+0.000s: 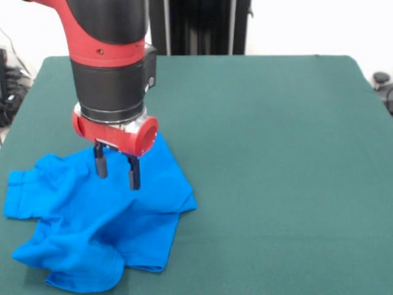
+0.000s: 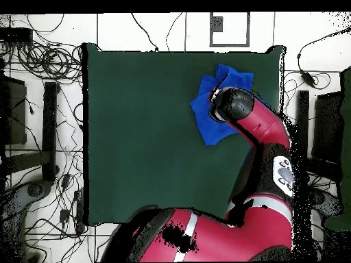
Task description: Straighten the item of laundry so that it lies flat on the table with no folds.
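One blue shirt (image 1: 92,218) lies bunched near a corner of the green tabletop (image 1: 276,153). The claw (image 1: 116,170) hangs open just over it, holding nothing, likely to grab a fold. From above, the arm hides part of the shirt (image 2: 204,116).

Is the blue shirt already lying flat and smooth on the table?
No, the blue shirt lies crumpled on the table, with folds and a bunched hem below the open gripper.
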Robot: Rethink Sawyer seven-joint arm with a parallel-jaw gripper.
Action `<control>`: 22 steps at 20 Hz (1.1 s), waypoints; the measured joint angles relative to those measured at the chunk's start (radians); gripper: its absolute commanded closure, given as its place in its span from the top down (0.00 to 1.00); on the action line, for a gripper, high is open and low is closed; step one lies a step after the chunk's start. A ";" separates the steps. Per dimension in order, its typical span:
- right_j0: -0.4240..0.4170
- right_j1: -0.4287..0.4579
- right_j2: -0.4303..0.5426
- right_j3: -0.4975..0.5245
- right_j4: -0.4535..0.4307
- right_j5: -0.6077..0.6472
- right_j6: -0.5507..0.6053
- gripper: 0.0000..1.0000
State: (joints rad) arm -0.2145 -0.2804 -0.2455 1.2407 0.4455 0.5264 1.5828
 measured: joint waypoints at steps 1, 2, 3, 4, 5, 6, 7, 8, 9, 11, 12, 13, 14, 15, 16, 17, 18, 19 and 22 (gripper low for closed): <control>0.003 0.003 0.000 -0.001 0.000 0.000 0.001 1.00; 0.006 0.006 0.000 -0.002 0.000 0.000 0.001 1.00; 0.009 0.007 0.000 -0.002 0.000 0.000 0.001 1.00; 0.015 0.008 0.000 -0.002 0.000 0.000 0.002 1.00; 0.018 0.008 0.000 -0.002 0.000 0.000 0.004 1.00; 0.020 0.008 -0.001 -0.003 0.000 0.000 0.005 1.00; 0.025 0.008 -0.001 -0.005 0.001 0.000 0.011 1.00; 0.026 0.008 -0.001 -0.006 0.001 0.000 0.013 1.00; 0.030 0.009 -0.001 -0.009 0.003 0.000 0.025 1.00; 0.034 0.009 -0.002 -0.013 0.004 0.000 0.037 1.00; 0.041 0.009 -0.004 -0.019 0.004 0.000 0.051 1.00; 0.045 0.010 -0.004 -0.024 0.004 0.000 0.060 1.00; 0.048 0.011 -0.004 -0.028 0.004 0.000 0.068 1.00; 0.052 0.011 -0.004 -0.033 0.004 0.000 0.076 1.00; 0.055 0.012 -0.004 -0.038 0.004 0.000 0.085 1.00; 0.057 0.014 -0.005 -0.042 0.004 0.000 0.089 1.00; 0.058 0.015 -0.005 -0.045 0.004 0.000 0.092 1.00; 0.060 0.020 -0.005 -0.056 0.004 0.000 0.102 1.00; 0.061 0.033 -0.005 -0.074 0.004 0.000 0.120 1.00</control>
State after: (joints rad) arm -0.1534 -0.2479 -0.2504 1.1666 0.4490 0.5264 1.7032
